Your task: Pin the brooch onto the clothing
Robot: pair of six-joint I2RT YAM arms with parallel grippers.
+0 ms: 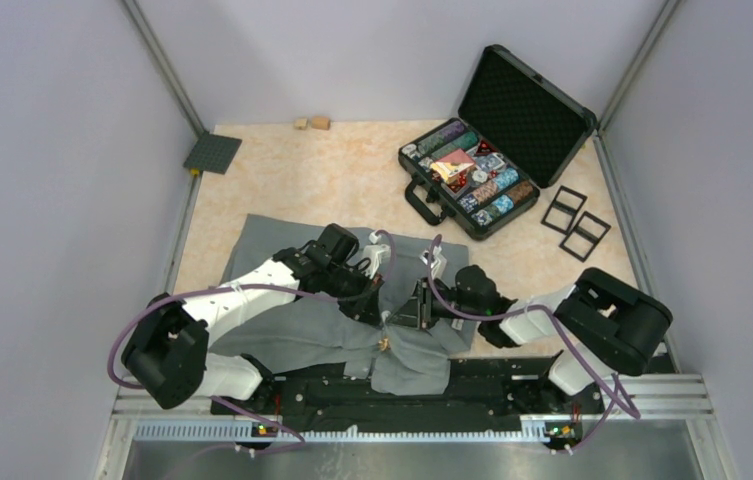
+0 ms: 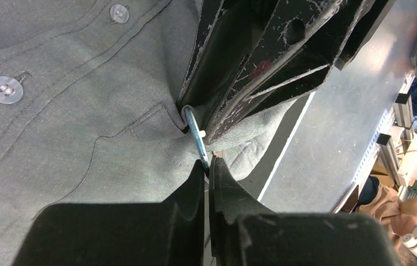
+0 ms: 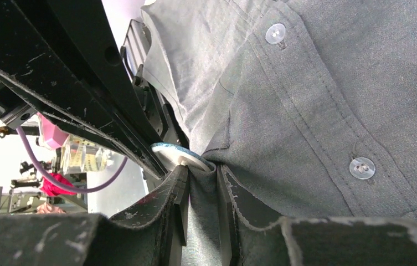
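Brooch [image 3: 179, 156]: small round disc, white face, blue rim, pinched edge-on by the closed left gripper [image 2: 209, 166] against the grey buttoned clothing [image 1: 287, 335] lying at the table [image 1: 332, 180] near edge. Right gripper [image 3: 201, 172] clamps a shirt fold beside it. Only the wrist views show the disc clearly; overhead it is tiny.

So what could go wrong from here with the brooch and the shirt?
The left hand grips the brooch only by its thin edge, so it may twist or slip out. The right hand pinches just a small fold of the shirt; if the fold pulls free, the brooch may not catch the cloth.
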